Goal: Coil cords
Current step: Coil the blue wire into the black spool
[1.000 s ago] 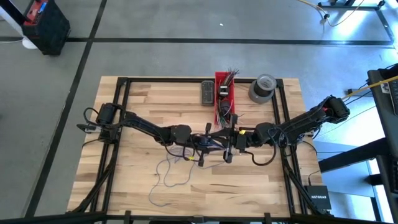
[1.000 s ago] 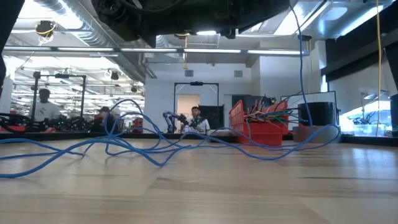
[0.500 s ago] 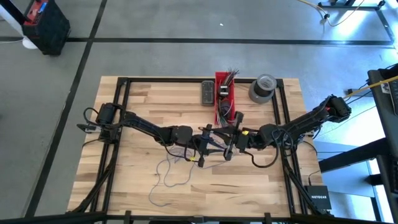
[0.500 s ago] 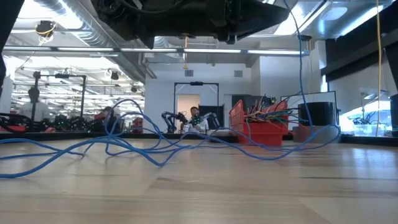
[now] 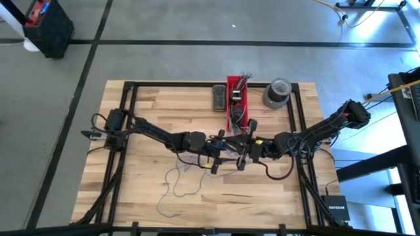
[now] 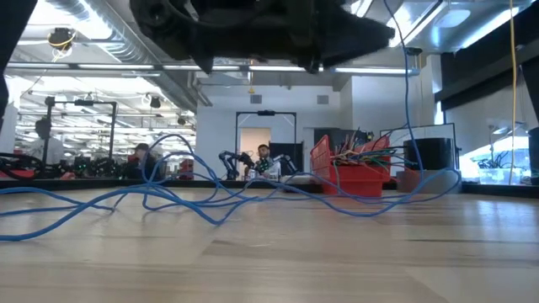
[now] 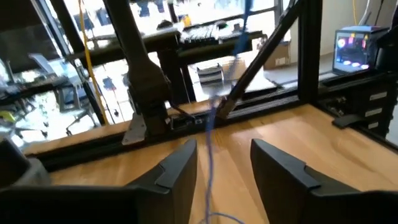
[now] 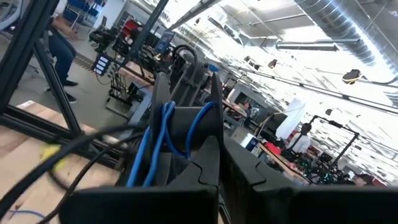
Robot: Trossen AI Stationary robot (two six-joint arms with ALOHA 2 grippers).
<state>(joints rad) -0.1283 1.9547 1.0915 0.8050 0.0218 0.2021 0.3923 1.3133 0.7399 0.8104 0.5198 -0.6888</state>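
- The cords (image 6: 210, 202) are thin and floppy, light enough to slide and spring out of any loop. They sprawl in loose tangles across the middle of the tabletop (image 5: 151, 111), with thinner dark strands (image 5: 177, 187) trailing toward the near left.
- My guess is they will slip through a loose pinch and snag on each other, so the best hold is on a single strand close to where it is already gathered, not in the knotted part.
- The right gripper (image 8: 186, 134) is up off the tabletop near the middle, jaws closed on a small bunch of blue loops (image 8: 163, 134) that show between its fingers.
- The left gripper (image 7: 224, 168) sits just beside it, jaws partly open; a blue strand (image 7: 208, 155) hangs in the gap between them, touching neither that I can see.
- Compared with a second ago, the left jaws were closed and have now opened, apparently letting the cord go. Neither gripper has shifted noticeably across the tabletop. The right one's hold looks unchanged.
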